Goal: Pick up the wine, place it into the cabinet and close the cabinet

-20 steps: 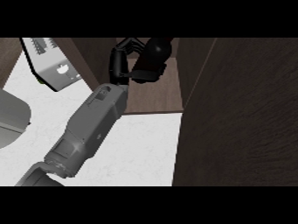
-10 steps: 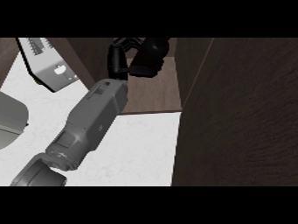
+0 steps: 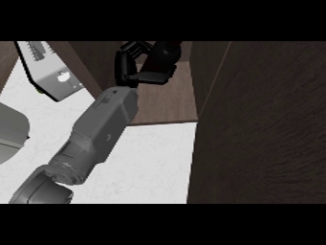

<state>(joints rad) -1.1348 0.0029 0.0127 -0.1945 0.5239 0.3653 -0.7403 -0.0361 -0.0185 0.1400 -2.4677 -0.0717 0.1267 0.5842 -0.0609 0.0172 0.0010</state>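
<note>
One grey forearm (image 3: 98, 131) stretches up from the lower left over the white tabletop (image 3: 151, 158) into the open cabinet (image 3: 165, 103). I cannot tell which arm it is. Its black hand (image 3: 147, 64) has its fingers curled round a dark thing, apparently the wine (image 3: 167, 50) bottle (mostly hidden by the hand), held over the cabinet's brown shelf. The dark cabinet door (image 3: 271, 124) fills the right side. A toaster-like appliance (image 3: 52, 72) sits at upper left.

The hand (image 3: 146, 64) curls around something dark, hiding it; the toaster (image 3: 49, 69) is cut off.
</note>
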